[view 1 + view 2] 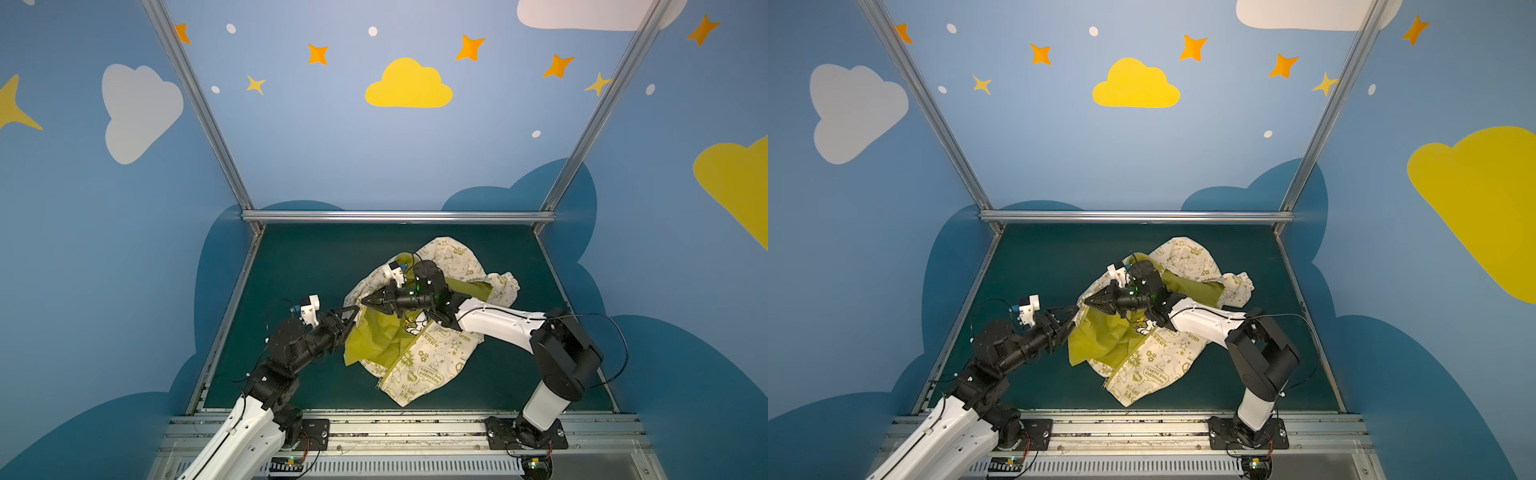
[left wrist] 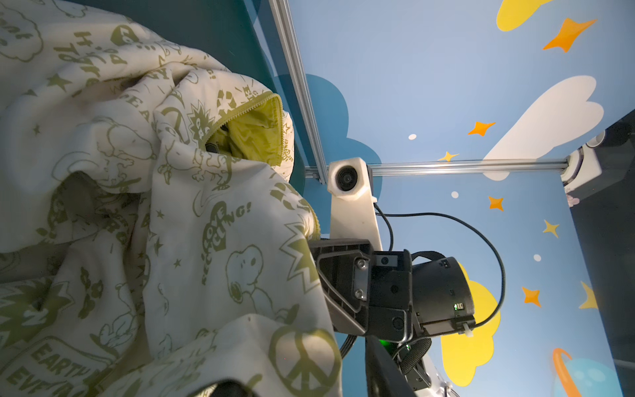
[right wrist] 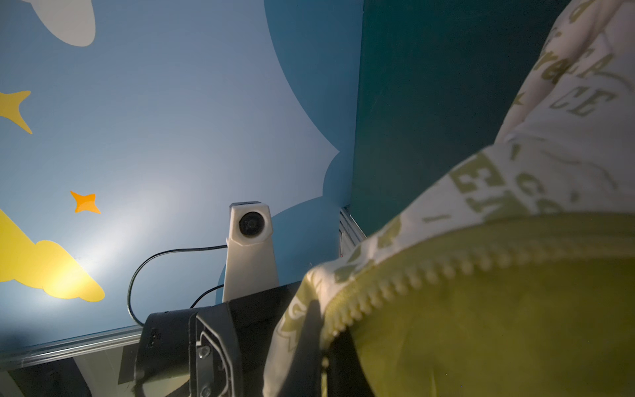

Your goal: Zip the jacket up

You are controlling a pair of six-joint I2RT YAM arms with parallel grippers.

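The jacket (image 1: pixel 432 361) (image 1: pixel 1154 365), cream with olive doodles, lies crumpled on the green mat (image 1: pixel 291 270) with its olive lining (image 1: pixel 370 336) turned up. Its zipper (image 1: pixel 399 361) runs up the lower front. My right gripper (image 1: pixel 365 300) (image 1: pixel 1087 300) reaches across to the left and is shut on the jacket's front edge; the right wrist view shows the zipper teeth (image 3: pixel 412 275) leading into that gripper (image 3: pixel 326 350). My left gripper (image 1: pixel 353 316) (image 1: pixel 1073 313) (image 2: pixel 305 378) stands open beside it, with cream fabric (image 2: pixel 206 240) lying between its fingers (image 2: pixel 385 371).
An aluminium rail (image 1: pixel 399 216) closes the back of the mat, and blue painted walls stand on both sides. Both arm bases sit on the metal rail (image 1: pixel 399 428) at the front edge. Bare mat (image 1: pixel 1034 266) lies left of and behind the jacket.
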